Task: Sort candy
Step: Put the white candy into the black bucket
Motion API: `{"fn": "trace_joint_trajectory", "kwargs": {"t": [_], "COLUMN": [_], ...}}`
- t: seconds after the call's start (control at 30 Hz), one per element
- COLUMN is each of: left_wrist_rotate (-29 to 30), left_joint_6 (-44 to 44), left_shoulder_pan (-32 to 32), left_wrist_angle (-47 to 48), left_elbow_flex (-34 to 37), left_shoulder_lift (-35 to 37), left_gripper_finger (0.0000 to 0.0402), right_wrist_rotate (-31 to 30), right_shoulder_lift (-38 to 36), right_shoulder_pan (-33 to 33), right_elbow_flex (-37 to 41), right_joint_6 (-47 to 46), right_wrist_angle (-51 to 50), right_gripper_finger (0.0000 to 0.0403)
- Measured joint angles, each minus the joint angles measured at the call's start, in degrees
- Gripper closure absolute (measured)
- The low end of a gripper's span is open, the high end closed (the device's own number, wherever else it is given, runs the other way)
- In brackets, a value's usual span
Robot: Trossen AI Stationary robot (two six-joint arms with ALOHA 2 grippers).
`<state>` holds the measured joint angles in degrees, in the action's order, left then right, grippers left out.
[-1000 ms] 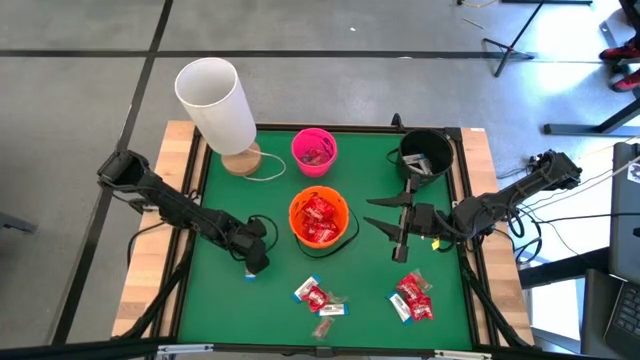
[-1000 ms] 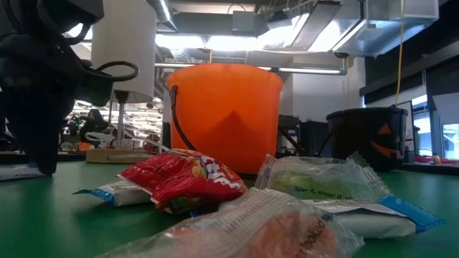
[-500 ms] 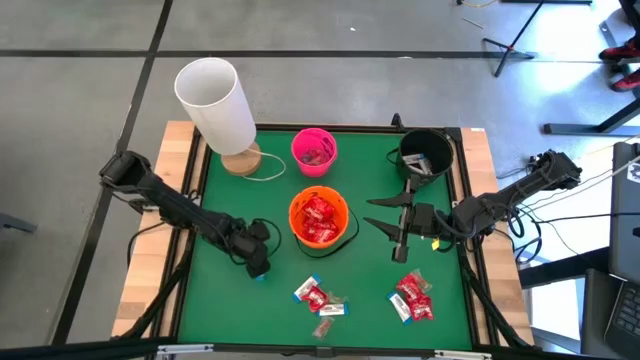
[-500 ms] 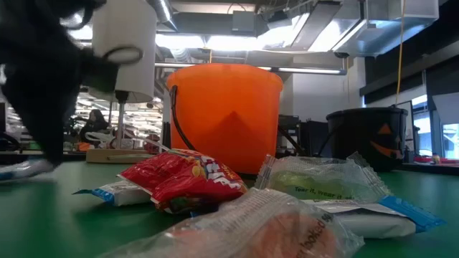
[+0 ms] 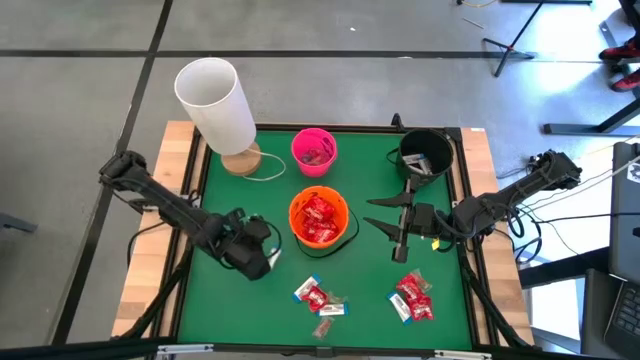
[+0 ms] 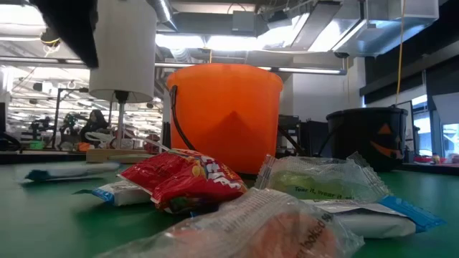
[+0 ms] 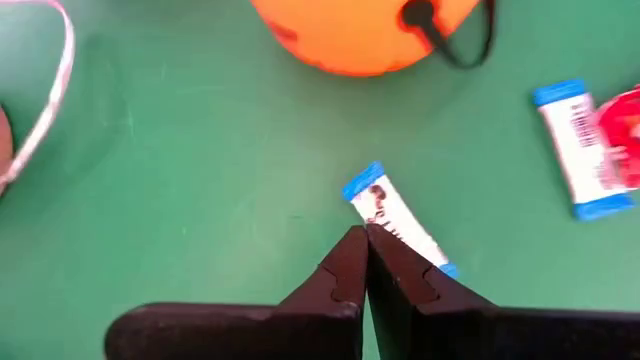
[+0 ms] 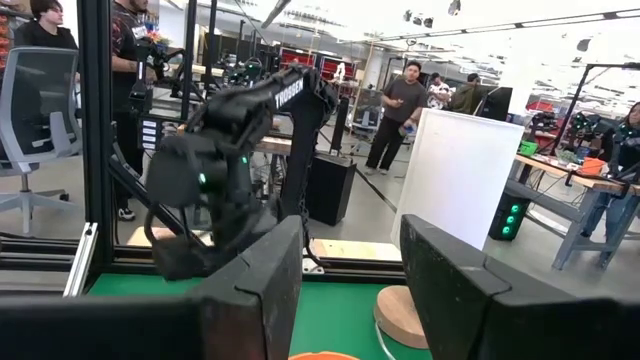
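**Spotter:** Under your left hand (image 7: 364, 236), flat on the green surface (image 5: 225, 305), lies a blue-ended candy (image 7: 398, 218). One end is tucked behind the fingertips and the rest is in plain sight.

**Caller:** Gripped?

**Spotter:** No. Your left hand is pinched shut on nothing. From the low camera that sweet rests on the surface with the arm lifted above it.

**Caller:** And the rest of the candy?

**Spotter:** You've got red candy (image 5: 318, 220) heaped inside the orange bucket (image 5: 293, 214) at mid-surface. A near cluster (image 5: 318, 298) of red and pale wrappers lies loose just beside that bucket. A far cluster (image 5: 413, 298), mostly red, sits well apart from it on your right side.

**Caller:** Right hand?

**Spotter:** Your right hand (image 5: 366, 211) hovers between the orange bucket and the black bucket (image 5: 404, 152), with its fingers partly open and nothing between them.

**Caller:** Anything behind?

**Spotter:** The pink bucket (image 5: 297, 150) stands beyond the orange one, and a white cylinder (image 5: 215, 100) sits at the far left corner.
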<state>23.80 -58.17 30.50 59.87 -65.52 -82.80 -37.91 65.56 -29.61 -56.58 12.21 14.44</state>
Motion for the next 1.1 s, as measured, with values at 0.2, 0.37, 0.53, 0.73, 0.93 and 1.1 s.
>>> {"fn": "trace_joint_trajectory", "kwargs": {"t": [0.2, 0.37, 0.53, 0.73, 0.93, 1.1], "left_wrist_rotate": [-0.9, -6.4, -8.6, -8.3, -8.5, -10.9], "left_joint_6": [-0.7, -1.2, -1.9, -2.6, -2.9, -2.9], "left_shoulder_pan": [0.8, 0.5, 0.3, -2.0, -3.9, -5.1], "left_wrist_angle": [-0.9, -8.0, -17.9, -30.6, -31.7, -33.5], "left_elbow_flex": [-2.0, 3.5, 10.3, 16.3, 18.3, 18.1], "left_shoulder_lift": [0.0, -1.8, -3.6, -4.4, -7.4, -12.4], "left_gripper_finger": [0.0401, 0.0381, 0.0311, 0.0218, 0.0151, 0.0125], "right_wrist_rotate": [0.0, 0.0, 1.1, 1.5, 1.5, 1.5], "right_shoulder_lift": [0.0, 0.0, 0.0, 0.0, 0.0, 0.0], "right_shoulder_pan": [0.0, 0.0, 0.0, 0.0, 0.0, 0.0], "right_elbow_flex": [0.0, 0.0, 0.0, 0.0, 0.0, 0.0], "right_joint_6": [0.0, 0.0, 0.0, 0.0, 0.0, 0.0], "right_wrist_angle": [0.0, 0.0, 0.0, -0.1, -0.1, -0.6], "right_gripper_finger": [0.0237, 0.0237, 0.0237, 0.0237, 0.0237, 0.0237]}}
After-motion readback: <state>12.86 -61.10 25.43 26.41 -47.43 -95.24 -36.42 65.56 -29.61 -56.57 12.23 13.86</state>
